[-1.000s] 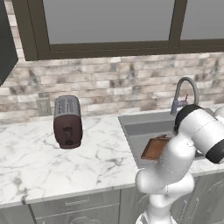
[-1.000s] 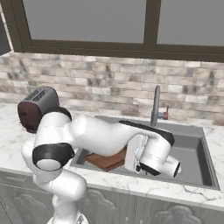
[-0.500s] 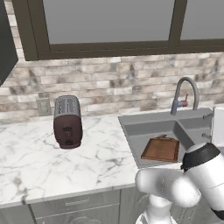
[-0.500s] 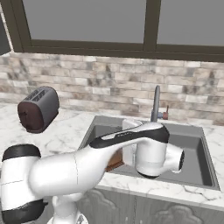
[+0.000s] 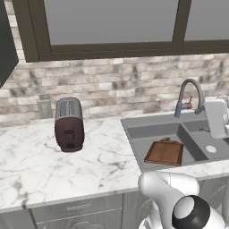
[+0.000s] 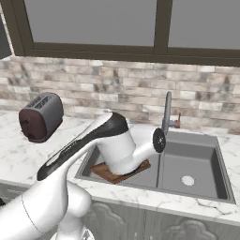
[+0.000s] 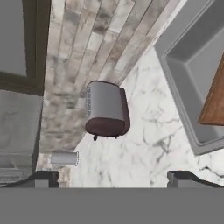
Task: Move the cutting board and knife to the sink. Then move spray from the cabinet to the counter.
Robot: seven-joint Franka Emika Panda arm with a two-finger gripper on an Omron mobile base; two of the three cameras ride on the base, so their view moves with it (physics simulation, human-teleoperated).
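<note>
Marble counter (image 5: 40,165) carries a toaster (image 5: 69,124). Cutting board (image 5: 164,152) lies in the sink (image 5: 197,134). Gripper (image 7: 117,178) jaws spread wide, holding nothing.

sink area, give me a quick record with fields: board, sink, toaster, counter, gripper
board: cutting board lies inside the sink, at the basin's left end, leaning on its wall
sink: grey sink set in the counter, drain bare, faucet behind it
toaster: dark red toaster stands on the counter left of the sink, by the brick wall
counter: white marble counter, grey drawers below
gripper: gripper open, holding nothing, pointed at the toaster in the hand view
knife: cannot tell where it is
</note>
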